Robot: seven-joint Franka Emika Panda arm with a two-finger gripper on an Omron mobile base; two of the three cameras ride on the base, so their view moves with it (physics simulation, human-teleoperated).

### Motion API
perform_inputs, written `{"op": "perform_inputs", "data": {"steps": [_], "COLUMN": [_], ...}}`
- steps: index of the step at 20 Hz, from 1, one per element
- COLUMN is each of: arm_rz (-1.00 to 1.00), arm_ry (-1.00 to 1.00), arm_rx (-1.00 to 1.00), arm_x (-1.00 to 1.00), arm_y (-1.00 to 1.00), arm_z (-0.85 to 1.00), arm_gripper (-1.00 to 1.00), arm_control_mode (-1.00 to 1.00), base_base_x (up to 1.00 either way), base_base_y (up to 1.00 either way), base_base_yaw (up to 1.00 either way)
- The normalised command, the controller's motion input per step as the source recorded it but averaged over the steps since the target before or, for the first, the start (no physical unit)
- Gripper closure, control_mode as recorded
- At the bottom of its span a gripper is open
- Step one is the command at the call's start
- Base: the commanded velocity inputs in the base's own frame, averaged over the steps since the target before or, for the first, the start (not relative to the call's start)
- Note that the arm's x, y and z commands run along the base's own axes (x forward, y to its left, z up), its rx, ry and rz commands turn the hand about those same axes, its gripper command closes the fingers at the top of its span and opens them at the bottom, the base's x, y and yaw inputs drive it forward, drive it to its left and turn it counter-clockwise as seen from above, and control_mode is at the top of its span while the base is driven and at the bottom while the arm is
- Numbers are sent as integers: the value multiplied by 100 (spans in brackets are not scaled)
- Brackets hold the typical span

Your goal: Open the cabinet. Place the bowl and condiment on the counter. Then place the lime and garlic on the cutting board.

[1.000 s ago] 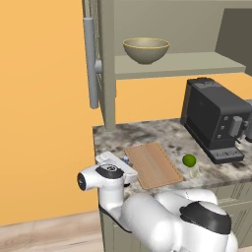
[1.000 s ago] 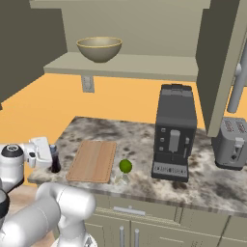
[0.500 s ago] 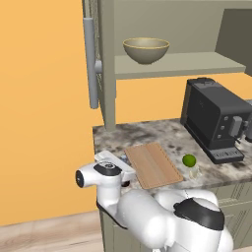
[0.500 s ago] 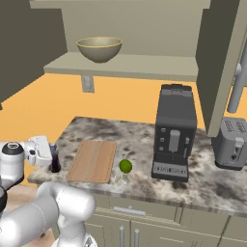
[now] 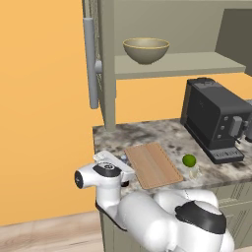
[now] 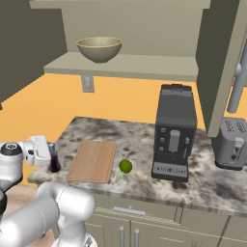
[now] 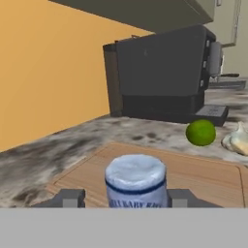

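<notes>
The cabinet (image 5: 109,59) stands open, its door and bar handle (image 5: 90,64) swung out to the left. On its shelf rests the beige bowl (image 5: 145,49) (image 6: 99,48). The condiment bottle (image 6: 54,159) (image 7: 136,181) stands upright at the counter's (image 6: 135,140) left end, beside the cutting board (image 5: 152,165) (image 6: 92,160). My gripper (image 6: 47,153) (image 7: 127,198) is open, a finger on each side of the bottle and a gap showing at one side. The lime (image 5: 189,160) (image 7: 201,132) and garlic (image 5: 195,171) (image 7: 237,138) lie on the counter just right of the board.
A black coffee machine (image 5: 214,120) (image 6: 173,130) stands on the counter right of the lime. A grey toaster (image 6: 231,144) sits further right. The right cabinet door (image 6: 219,62) hangs open above them. An orange wall lies left of the counter's end.
</notes>
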Motion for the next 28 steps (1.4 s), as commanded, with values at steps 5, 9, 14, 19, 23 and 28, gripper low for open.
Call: {"op": "perform_inputs", "data": {"steps": [5, 9, 14, 19, 23, 28], "arm_rz": [0, 0, 1, 5, 5, 4], "arm_ry": [-1, 0, 0, 0, -6, -13], "arm_rx": [6, 8, 11, 8, 5, 3], "arm_x": [-8, -5, -26, -48, -58, -65], "arm_y": [0, 0, 12, 8, 0, 0], "arm_z": [3, 18, 28, 28, 41, 52], "arm_gripper": [-100, -100, -100, -100, -100, -100], "arm_control_mode": [-100, -100, -100, -100, -100, -100], "base_base_x": [0, 0, 0, 0, 0, 0], "base_base_y": [0, 0, 0, 0, 0, 0], "base_base_yaw": [0, 0, 0, 0, 0, 0]}}
